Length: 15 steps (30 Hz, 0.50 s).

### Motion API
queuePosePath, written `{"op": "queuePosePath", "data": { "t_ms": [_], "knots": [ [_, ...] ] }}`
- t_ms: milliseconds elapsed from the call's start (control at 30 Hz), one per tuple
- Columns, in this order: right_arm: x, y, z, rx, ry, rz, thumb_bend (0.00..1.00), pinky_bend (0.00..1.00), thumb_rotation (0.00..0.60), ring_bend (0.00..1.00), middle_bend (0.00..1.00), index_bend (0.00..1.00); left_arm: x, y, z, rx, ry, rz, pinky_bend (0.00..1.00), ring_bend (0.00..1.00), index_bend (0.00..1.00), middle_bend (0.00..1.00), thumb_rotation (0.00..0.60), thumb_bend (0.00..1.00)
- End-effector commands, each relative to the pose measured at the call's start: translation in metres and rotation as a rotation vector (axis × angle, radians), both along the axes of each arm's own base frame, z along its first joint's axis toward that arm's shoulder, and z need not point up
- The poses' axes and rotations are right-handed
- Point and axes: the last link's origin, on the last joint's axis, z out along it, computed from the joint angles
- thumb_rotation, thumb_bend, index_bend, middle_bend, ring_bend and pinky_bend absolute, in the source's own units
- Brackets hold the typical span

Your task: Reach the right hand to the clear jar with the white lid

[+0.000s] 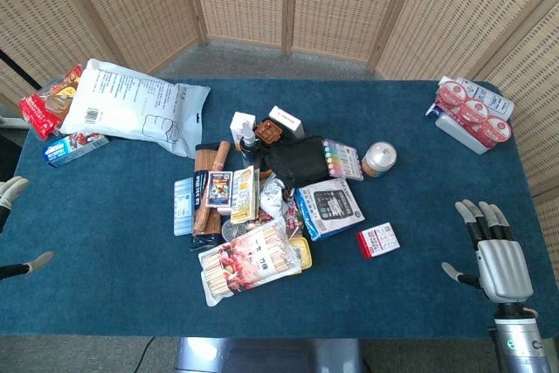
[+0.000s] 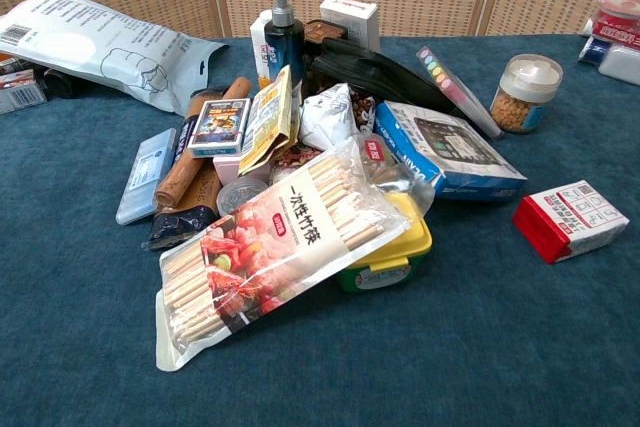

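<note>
The clear jar with the white lid stands upright on the blue table, right of the central pile; in the chest view the jar shows brown contents. My right hand hovers near the table's front right corner, fingers spread and empty, well in front and to the right of the jar. Only fingertips of my left hand show at the left edge, apart and holding nothing. Neither hand appears in the chest view.
A red and white box lies between the right hand and the jar. A pile of packets, boxes and a spray bottle fills the middle. Yogurt cups sit at the back right, a white bag at the back left.
</note>
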Motion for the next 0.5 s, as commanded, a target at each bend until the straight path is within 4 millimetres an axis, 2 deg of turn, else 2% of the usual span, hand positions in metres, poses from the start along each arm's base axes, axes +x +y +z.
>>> {"op": "queuePosePath", "data": {
  "t_ms": [33,300,367,500],
  "knots": [
    [0.000,-0.001,-0.001,0.005,-0.005,-0.001,0.00,0.07,0.600,0.03,0.00,0.00,0.000,0.000,0.000,0.001,0.003,-0.001,0.00,0.00,0.00,0.00,0.600,0.04],
    [-0.003,-0.007,-0.003,0.026,-0.056,-0.018,0.00,0.06,0.600,0.02,0.00,0.00,0.003,0.000,-0.002,-0.006,0.012,-0.019,0.00,0.00,0.00,0.00,0.600,0.04],
    [-0.001,-0.013,-0.005,0.042,-0.092,-0.018,0.00,0.05,0.600,0.01,0.00,0.00,0.003,0.000,-0.002,-0.007,0.014,-0.019,0.00,0.00,0.00,0.00,0.600,0.04],
    [0.006,-0.039,-0.013,0.113,-0.178,-0.009,0.00,0.04,0.600,0.00,0.00,0.00,0.004,0.000,-0.004,-0.014,0.014,-0.020,0.00,0.00,0.00,0.00,0.600,0.04]
  ]
}}
